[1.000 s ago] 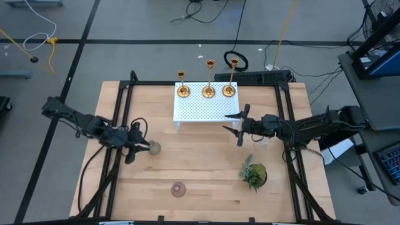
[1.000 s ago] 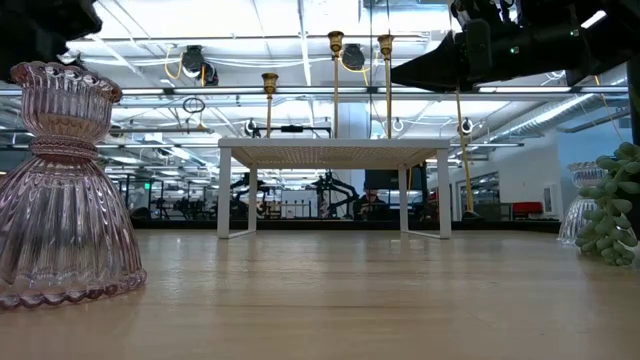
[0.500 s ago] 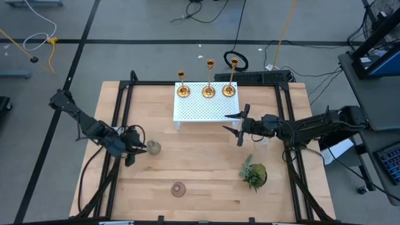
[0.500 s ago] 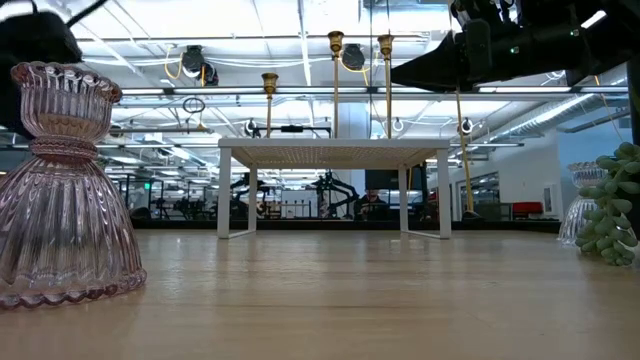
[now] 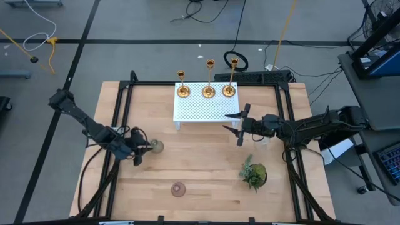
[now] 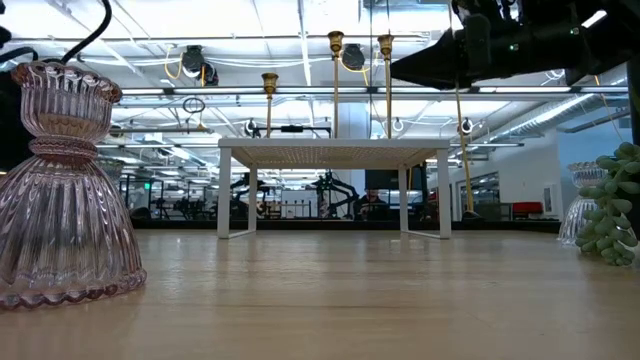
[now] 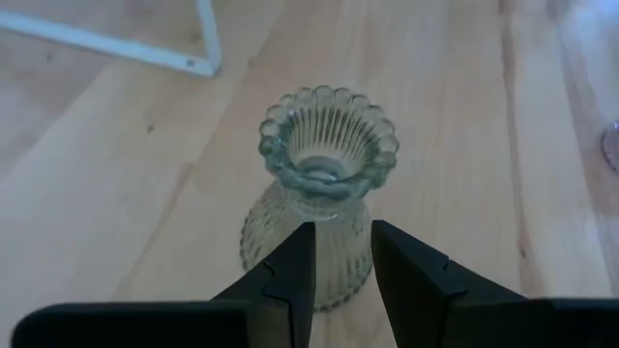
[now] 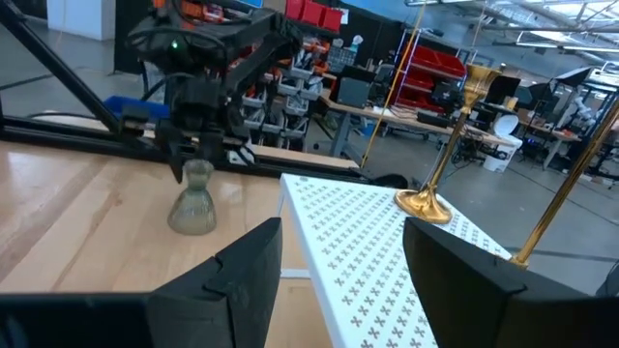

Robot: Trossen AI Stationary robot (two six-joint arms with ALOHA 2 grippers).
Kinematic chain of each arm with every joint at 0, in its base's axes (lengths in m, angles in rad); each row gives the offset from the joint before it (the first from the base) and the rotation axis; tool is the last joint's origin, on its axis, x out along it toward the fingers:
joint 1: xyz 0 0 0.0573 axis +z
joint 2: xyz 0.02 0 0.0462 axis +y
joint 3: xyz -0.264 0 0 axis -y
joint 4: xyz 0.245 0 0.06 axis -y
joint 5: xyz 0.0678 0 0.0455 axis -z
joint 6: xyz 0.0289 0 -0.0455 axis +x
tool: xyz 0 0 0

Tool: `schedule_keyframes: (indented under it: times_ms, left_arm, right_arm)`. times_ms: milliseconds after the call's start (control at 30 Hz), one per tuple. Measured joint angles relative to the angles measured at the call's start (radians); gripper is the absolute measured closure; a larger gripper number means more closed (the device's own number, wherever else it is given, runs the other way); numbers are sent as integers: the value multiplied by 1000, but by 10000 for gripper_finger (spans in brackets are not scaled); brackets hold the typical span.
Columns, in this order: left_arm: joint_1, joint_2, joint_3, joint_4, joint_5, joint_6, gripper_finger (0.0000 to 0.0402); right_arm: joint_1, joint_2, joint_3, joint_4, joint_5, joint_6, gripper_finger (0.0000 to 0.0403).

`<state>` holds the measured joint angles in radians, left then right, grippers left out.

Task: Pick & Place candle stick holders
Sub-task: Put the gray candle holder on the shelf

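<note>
Three gold candle stick holders [image 5: 182, 90] [image 5: 209, 92] [image 5: 229, 90] stand by their round bases on the far edge of a white perforated stand [image 5: 200, 111]. They also show in the low view [image 6: 335, 42]. My left gripper [image 5: 140, 150] is low at the table's left, narrowly open. Its fingers hold a greenish glass vase [image 7: 319, 193]. My right gripper [image 5: 237, 124] is part open and empty, above the table at the stand's near right corner [image 8: 343, 280].
A pink glass vase [image 5: 179, 189] stands near the table's front edge and looms large in the low view [image 6: 65, 190]. A small green plant [image 5: 254, 175] is at the near right, with a clear glass vase [image 6: 580, 205] behind it. Bare wood lies in the middle.
My left gripper has gone down toward the table and a little to the right, while its arm has reached inward over the table. The greenish vase has gone down with the gripper. My right arm has kept still.
</note>
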<state>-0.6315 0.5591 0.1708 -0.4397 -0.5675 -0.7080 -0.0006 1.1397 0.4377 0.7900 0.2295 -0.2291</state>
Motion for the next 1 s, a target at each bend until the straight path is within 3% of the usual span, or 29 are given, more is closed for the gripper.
schedule_keyframes:
  times_ms: [167,400,667,800,1000]
  left_arm:
    - [36,5,-14,103,-27,83,295]
    - [95,43,-14,233,-163,109,295]
    - [127,140,-14,225,-40,110,295]
    - [143,194,-14,248,-76,118,290]
    - [213,275,-14,300,-136,150,247]
  right_arm:
    - [0,0,0,8,0,-4,193]
    - [0,0,0,7,0,-25,193]
    - [0,0,0,7,0,-45,193]
    - [0,0,0,7,0,-49,193]
    - [0,0,0,7,0,-56,193]
